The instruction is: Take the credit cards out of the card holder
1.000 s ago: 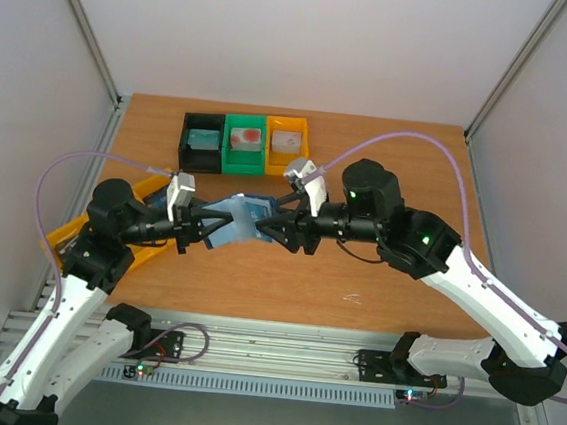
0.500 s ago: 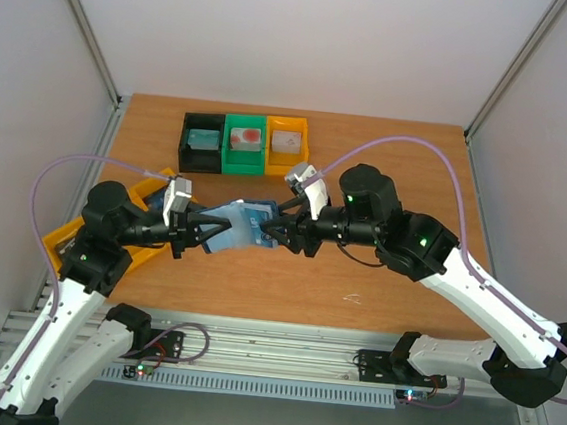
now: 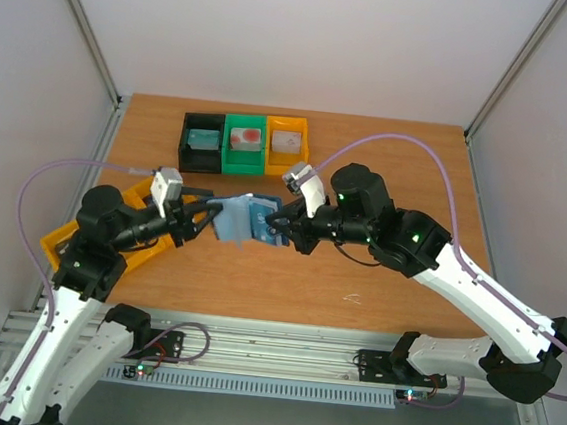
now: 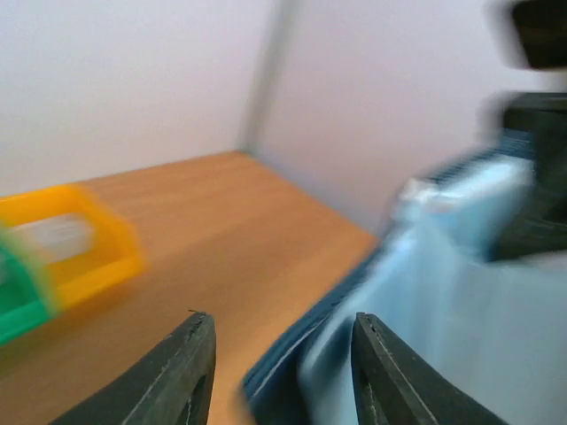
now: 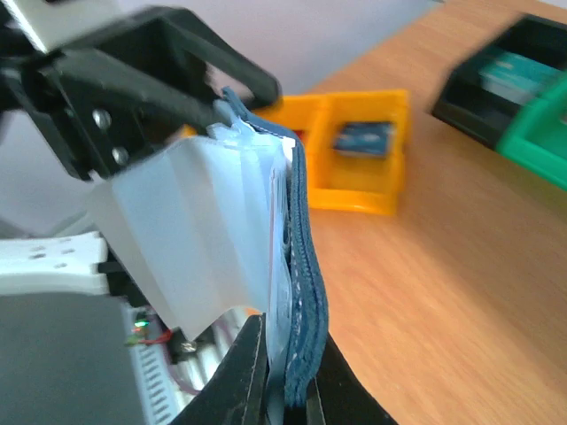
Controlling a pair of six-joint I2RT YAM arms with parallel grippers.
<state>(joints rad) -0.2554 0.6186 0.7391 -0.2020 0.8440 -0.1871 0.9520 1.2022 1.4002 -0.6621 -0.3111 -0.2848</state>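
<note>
card holder (image 3: 246,219) | we are lifting it clear of the desk (image 3: 388,172), between both arms | right fingers (image 5: 239,381) are clamping its cover edge so pale pages are fanning | left fingers (image 4: 190,372) are standing apart around them, probably seeking credit cards

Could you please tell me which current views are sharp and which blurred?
Top external: sharp, evenly lit, card holder crisp. Left wrist: heavy motion blur smears the card holder and yellow bin. Right wrist: card holder edge near the lens fairly sharp, bins behind soft.
</note>
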